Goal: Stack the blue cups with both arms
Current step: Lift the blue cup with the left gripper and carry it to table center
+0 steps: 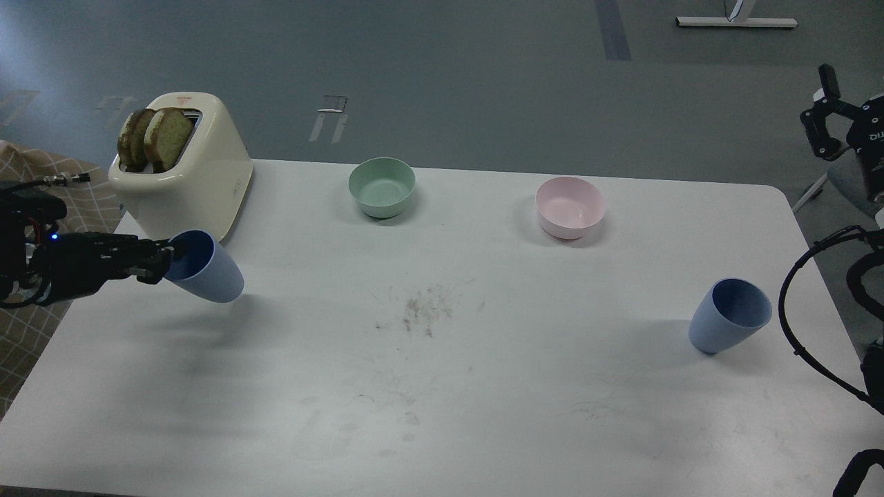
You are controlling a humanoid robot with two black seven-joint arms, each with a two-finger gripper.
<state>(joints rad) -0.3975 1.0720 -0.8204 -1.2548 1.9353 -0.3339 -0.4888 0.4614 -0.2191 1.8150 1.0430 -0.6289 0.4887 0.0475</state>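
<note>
The left gripper pinches the rim of 1 blue cup; the other blue cup stands far right.

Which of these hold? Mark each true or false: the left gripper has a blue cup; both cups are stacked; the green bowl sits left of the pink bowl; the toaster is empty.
1. The left gripper grips a blue cup by its rim. True.
2. The two cups are stacked. False: the other blue cup stands alone near the table's right side.
3. The green bowl sits left of the pink bowl. True.
4. The toaster is empty. False: bread slices stick out of it.
</note>
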